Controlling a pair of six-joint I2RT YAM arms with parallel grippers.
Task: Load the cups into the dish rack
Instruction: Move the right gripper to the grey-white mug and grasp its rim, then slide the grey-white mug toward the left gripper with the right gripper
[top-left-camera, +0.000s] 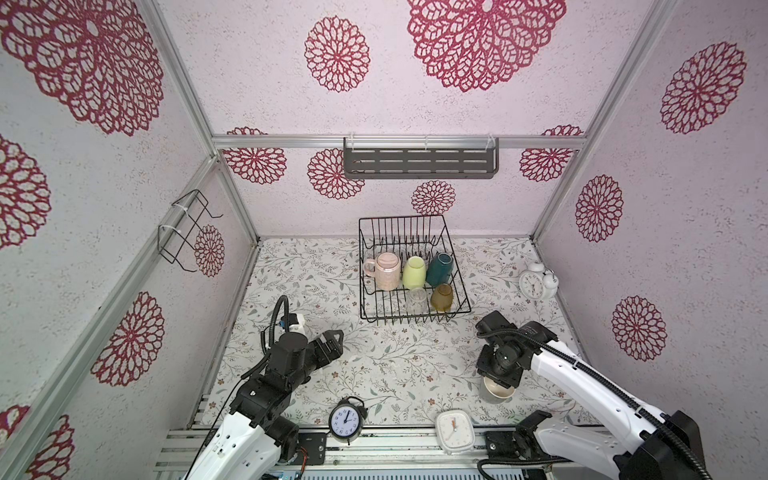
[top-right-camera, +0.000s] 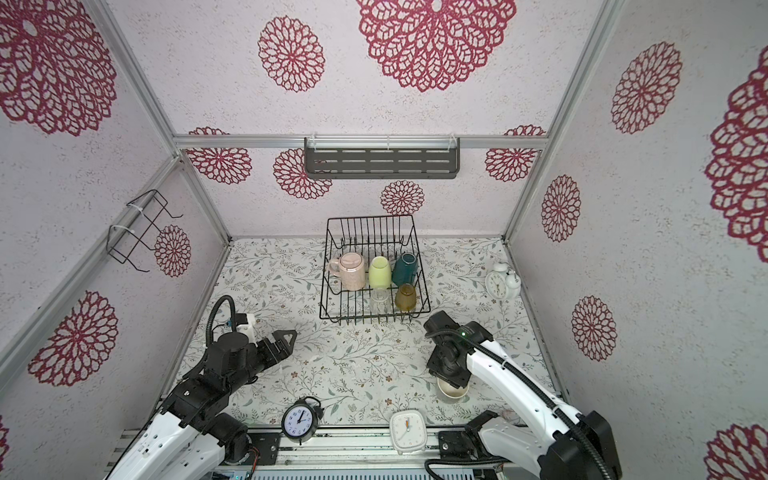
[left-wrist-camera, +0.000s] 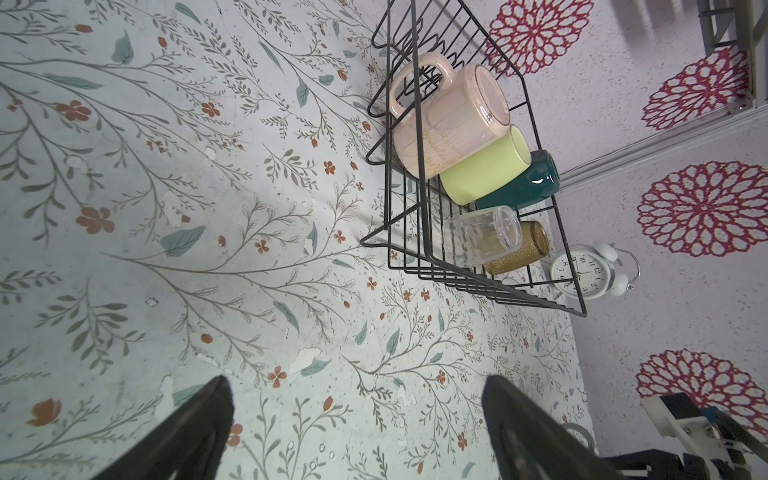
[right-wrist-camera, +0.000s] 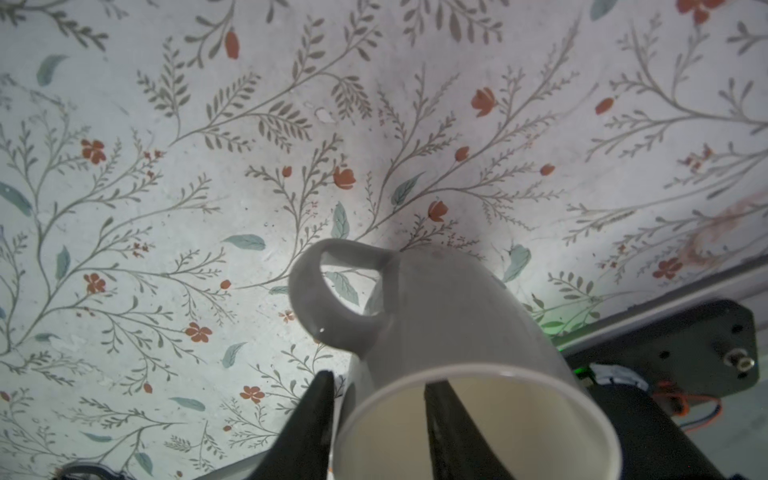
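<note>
**Stage shown: taking up the last cup.** At far left a wire wall holder (top-left-camera: 185, 228) hung on the side wall, out of play. The left gripper (top-left-camera: 336, 343), jaws spread wide and holding nothing, hovered over the left of the table (top-left-camera: 395, 365). It was apparently parked there to leave the centre free. A black alarm clock (top-left-camera: 345, 420) stood at the near edge.

In the far centre sat the dish rack (top-left-camera: 415, 316), below a grey slotted shelf (top-left-camera: 419, 160). Inside it the pink mug (top-left-camera: 384, 270), yellow-green mug (top-left-camera: 413, 272) and teal mug (top-left-camera: 441, 268) formed one row, mouths down, presumably to drain. The clear glass (top-left-camera: 417, 300) and amber tumbler (top-left-camera: 441, 297) stood in the nearer row.

Right of centre a square white clock (top-left-camera: 454, 428) lay at the near edge, near the grey mug (right-wrist-camera: 449, 316). That mug appeared to rest mouth up on the near right of the table, well apart from the rack. The right gripper (right-wrist-camera: 378, 380) was closing on its wall beside the handle, one finger inside and one outside. This rim grip probably suited a body too wide to span, and would let the wrist turn the mug over.

The rack's near wall lay across the path, and the glass and tumbler filled its near right. Room showed at the near left, in front of the pink mug. A twin-bell clock (top-left-camera: 536, 282) stood at far right, clear of the route
</note>
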